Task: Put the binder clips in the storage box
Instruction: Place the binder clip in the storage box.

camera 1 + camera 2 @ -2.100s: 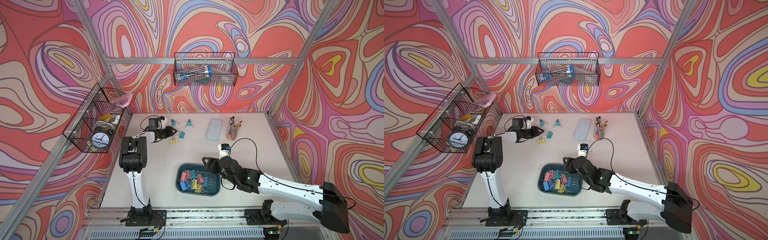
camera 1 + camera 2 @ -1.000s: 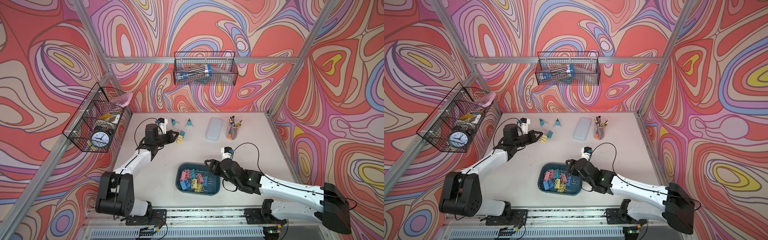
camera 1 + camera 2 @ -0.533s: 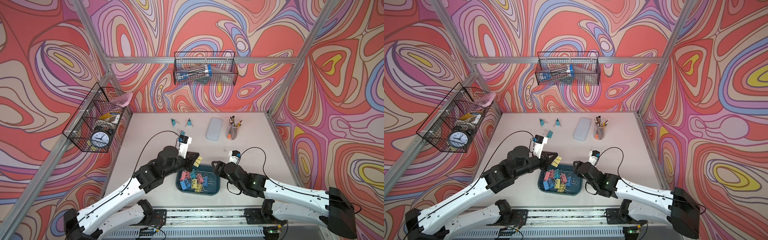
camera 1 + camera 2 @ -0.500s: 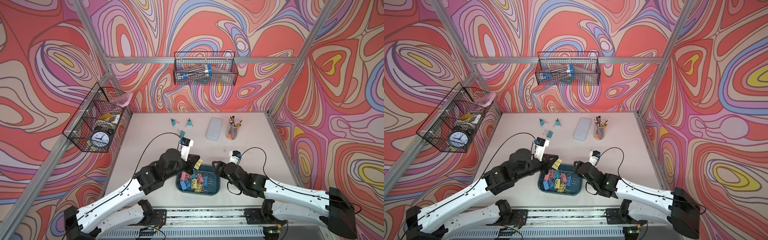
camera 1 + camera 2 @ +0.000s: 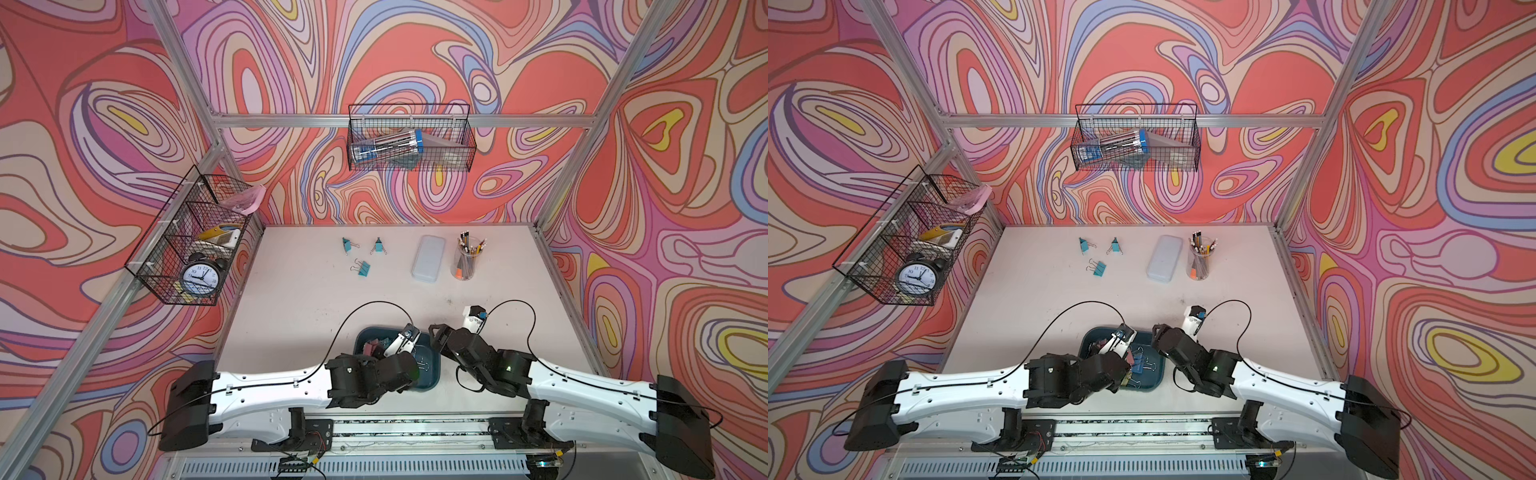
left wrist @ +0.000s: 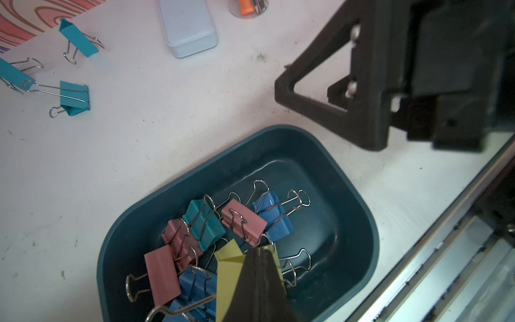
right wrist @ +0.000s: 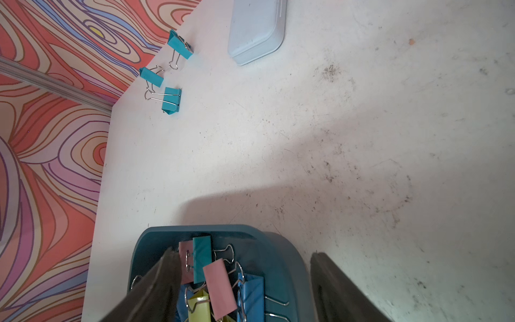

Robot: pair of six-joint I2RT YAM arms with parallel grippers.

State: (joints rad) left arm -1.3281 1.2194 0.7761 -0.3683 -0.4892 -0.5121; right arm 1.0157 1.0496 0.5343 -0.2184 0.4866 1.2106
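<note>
Yellow binder clip (image 6: 229, 274) hangs pinched in the left claw (image 6: 260, 258) over the storage box (image 6: 133, 223) at the surface's front edge — likely for release; right claw (image 7: 243, 253) spread, empty — three teal binder clips (image 5: 363, 268) wait near the far edge.

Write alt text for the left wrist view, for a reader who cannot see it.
The left gripper, shut on a yellow binder clip, hangs over the teal storage box, which holds pink, blue and teal clips. On the white table outside it lie three teal clips and a pale case; the right gripper's black finger stands beside the box.
</note>
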